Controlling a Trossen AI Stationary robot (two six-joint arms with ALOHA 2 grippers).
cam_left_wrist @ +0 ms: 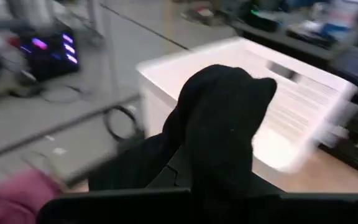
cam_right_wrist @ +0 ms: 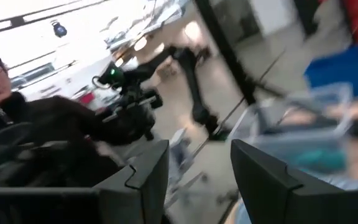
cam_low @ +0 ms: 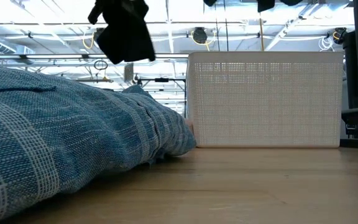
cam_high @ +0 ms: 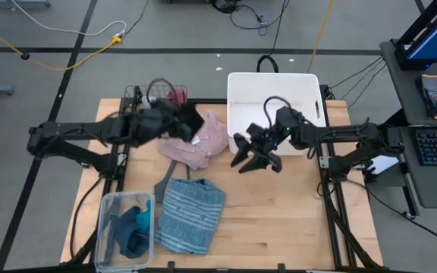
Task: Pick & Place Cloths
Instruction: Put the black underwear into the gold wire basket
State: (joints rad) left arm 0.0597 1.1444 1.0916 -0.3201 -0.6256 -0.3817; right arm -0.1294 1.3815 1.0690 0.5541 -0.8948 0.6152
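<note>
The left gripper, jaws clenched on a black cloth, holds it in the air at upper centre-left of the overhead frame, above a pink shirt lying on the wooden table. The right gripper, jaws parted and empty, hangs at centre frame, just in front of the white basket. A blue striped cloth lies at lower centre-left, beside a clear bin holding teal pieces at lower left.
</note>
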